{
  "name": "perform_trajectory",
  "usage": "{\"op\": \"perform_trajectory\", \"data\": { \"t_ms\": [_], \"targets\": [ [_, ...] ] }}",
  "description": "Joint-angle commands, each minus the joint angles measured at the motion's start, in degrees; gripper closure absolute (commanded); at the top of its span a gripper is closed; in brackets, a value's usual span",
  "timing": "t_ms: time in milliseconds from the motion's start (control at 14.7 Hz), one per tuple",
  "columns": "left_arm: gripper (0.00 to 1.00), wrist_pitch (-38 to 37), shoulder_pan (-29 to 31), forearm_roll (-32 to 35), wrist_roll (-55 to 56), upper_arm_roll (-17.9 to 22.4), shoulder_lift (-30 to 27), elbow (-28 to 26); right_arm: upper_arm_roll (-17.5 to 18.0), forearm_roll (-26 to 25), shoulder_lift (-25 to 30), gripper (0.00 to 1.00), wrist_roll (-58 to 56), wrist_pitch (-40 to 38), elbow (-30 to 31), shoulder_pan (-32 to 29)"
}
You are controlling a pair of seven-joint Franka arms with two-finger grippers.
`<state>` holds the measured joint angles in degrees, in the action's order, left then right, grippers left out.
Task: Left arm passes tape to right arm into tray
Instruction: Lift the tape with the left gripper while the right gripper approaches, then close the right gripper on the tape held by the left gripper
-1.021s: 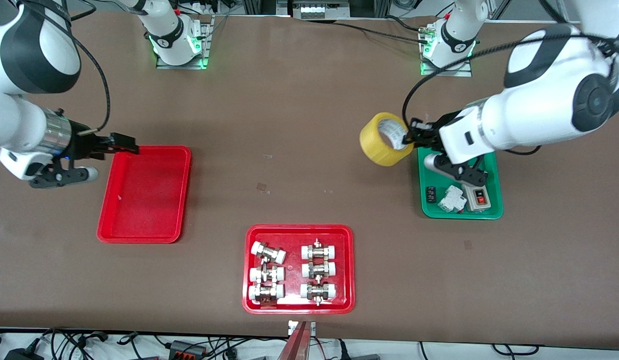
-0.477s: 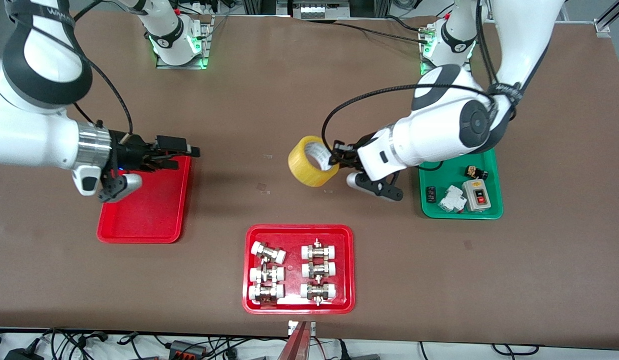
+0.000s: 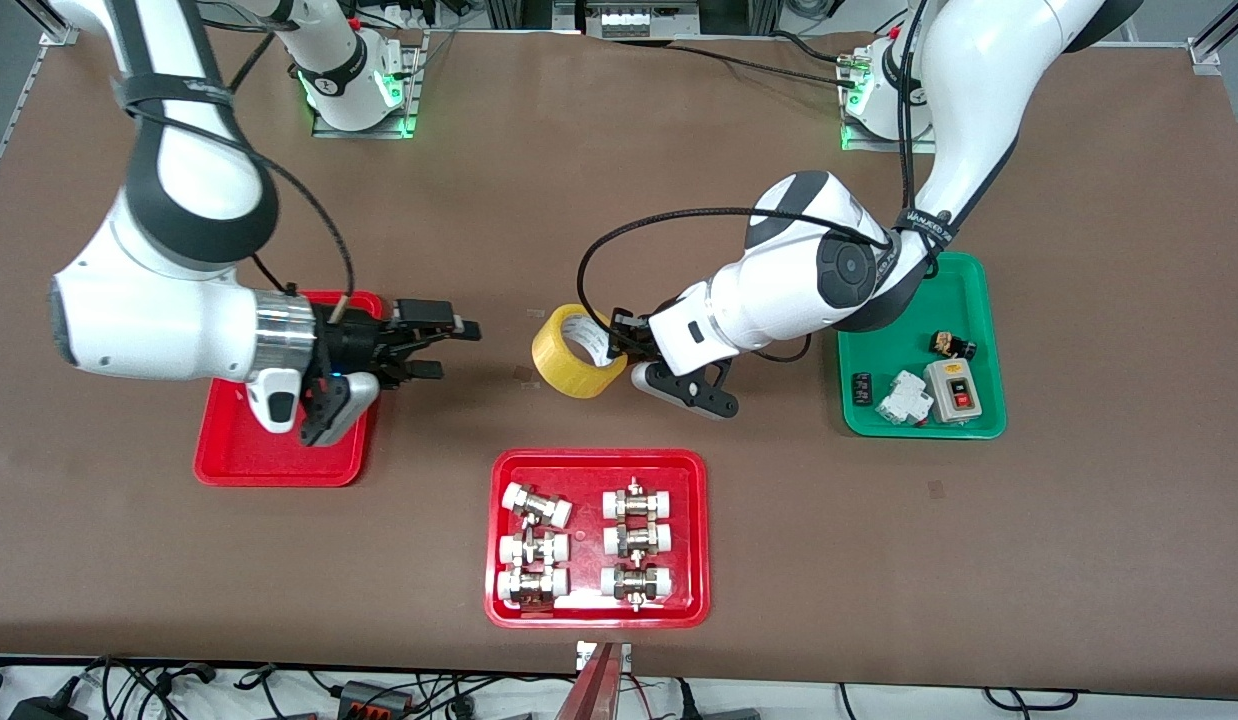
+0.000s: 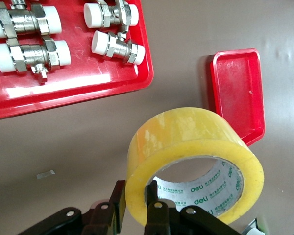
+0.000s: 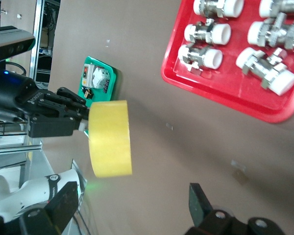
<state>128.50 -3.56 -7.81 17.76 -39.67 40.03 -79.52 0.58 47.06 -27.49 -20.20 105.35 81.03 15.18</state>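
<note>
1. The left end effector (image 3: 619,340) has the tape (image 3: 569,352) up in the air over the bare middle of the counter (image 3: 619,180), between the plain red tray (image 3: 219,462) and the green tray (image 3: 979,300).

2. In the left wrist view its fingers (image 4: 154,208) are clamped across the wall of the tape (image 4: 186,147), one inside the core and one outside. That grip leaves most of the ring free, which looks like room for a second grasp.

3. The roll is held on edge, with its outer band turned toward the right arm. I read that as a deliberate presentation for the handover.

4. The right end effector (image 3: 434,345) is over the counter just off the plain tray's edge, with its jaws spread wide and nothing in them. In its own wrist view the tape (image 5: 110,138) sits ahead of the gap, well apart from both tips.

5. The handover hasn't happened yet; the two end effectors are lined up but not touching.

6. The plain tray sits toward the right arm's end, so the drop should be a short swing.

7. The tray of fittings (image 3: 597,538) lies nearer the front camera, out of the line between them.
</note>
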Motion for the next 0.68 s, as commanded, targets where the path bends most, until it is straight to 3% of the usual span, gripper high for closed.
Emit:
{"op": "perform_trajectory", "data": {
  "t_ms": [0,204,613],
  "targets": [
    [1.0,0.17,-1.89,1.57,0.44,0.12,1.19,2.26,-0.32,1.36,-2.39,0.0,-1.95,3.61,-1.49,2.22],
    [1.0,4.03,-2.07,1.75,0.52,0.21,1.46,2.18,-0.32,1.54,-3.62,0.0,-1.95,7.66,-1.58,4.86],
    [0.99,4.12,-1.98,1.84,0.52,0.21,1.54,2.18,-0.32,2.24,-4.33,0.0,-1.95,7.06,-1.23,6.18]
  ]
}}
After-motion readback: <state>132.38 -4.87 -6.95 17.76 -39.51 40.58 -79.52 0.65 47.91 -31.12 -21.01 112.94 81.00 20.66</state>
